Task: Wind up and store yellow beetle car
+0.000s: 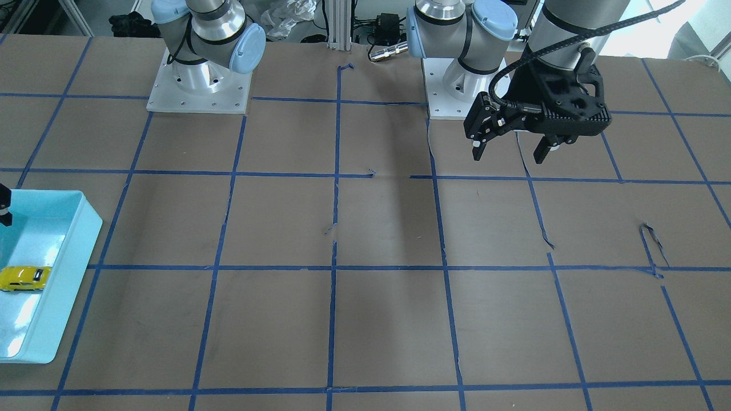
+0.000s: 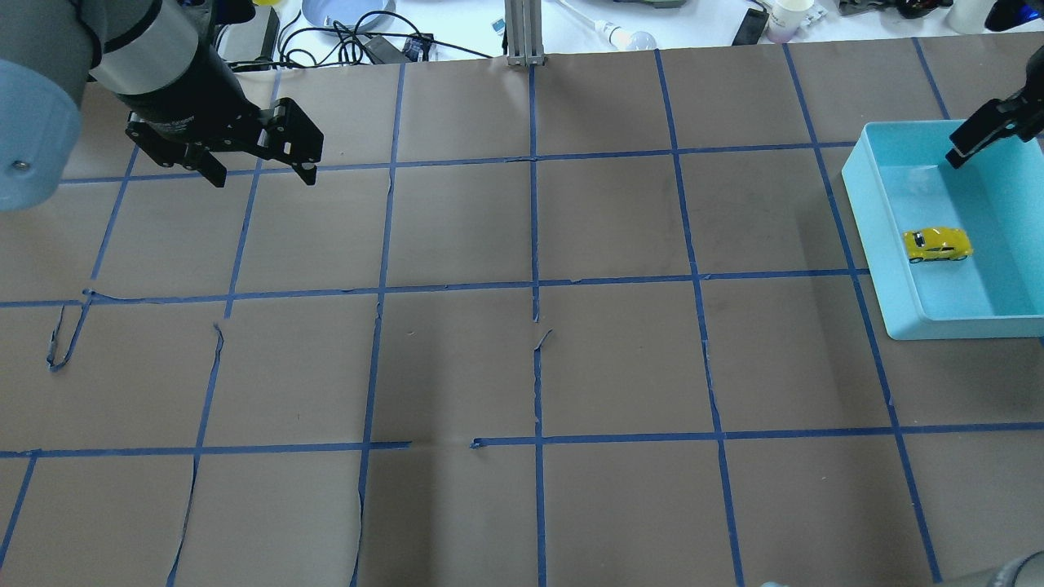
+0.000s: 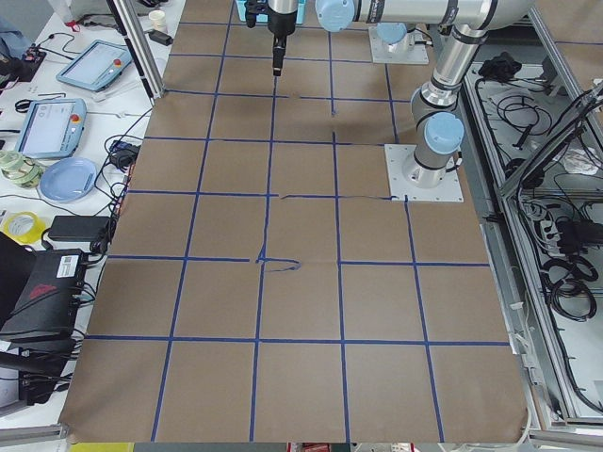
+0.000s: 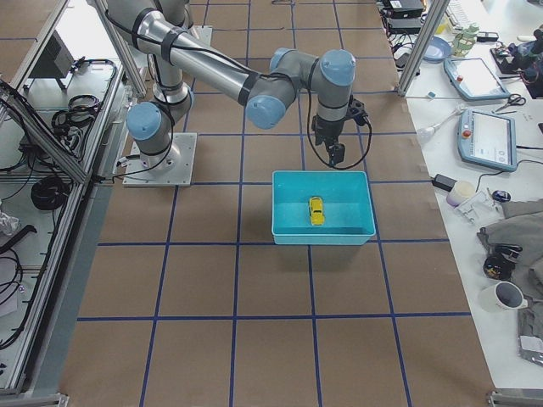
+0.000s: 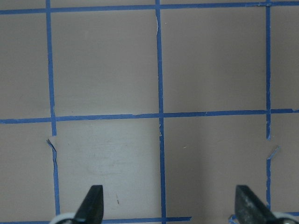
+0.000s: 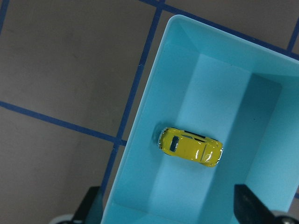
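The yellow beetle car (image 2: 938,244) lies on the floor of a light-blue bin (image 2: 877,236) at the table's right end. It also shows in the front view (image 1: 23,278), the right side view (image 4: 316,211) and the right wrist view (image 6: 190,146). My right gripper (image 6: 170,205) hangs open and empty above the bin (image 6: 159,93), apart from the car. Both of its fingers (image 2: 971,147) show in the overhead view. My left gripper (image 2: 263,177) is open and empty above the table's far left, also seen from the front (image 1: 510,153) and in its wrist view (image 5: 170,205).
Brown paper with a blue tape grid (image 2: 534,285) covers the table, and the tape is torn in spots. The two arm bases (image 1: 200,85) stand at the robot's edge. Cables, a plate (image 2: 342,12) and cups lie beyond the far edge.
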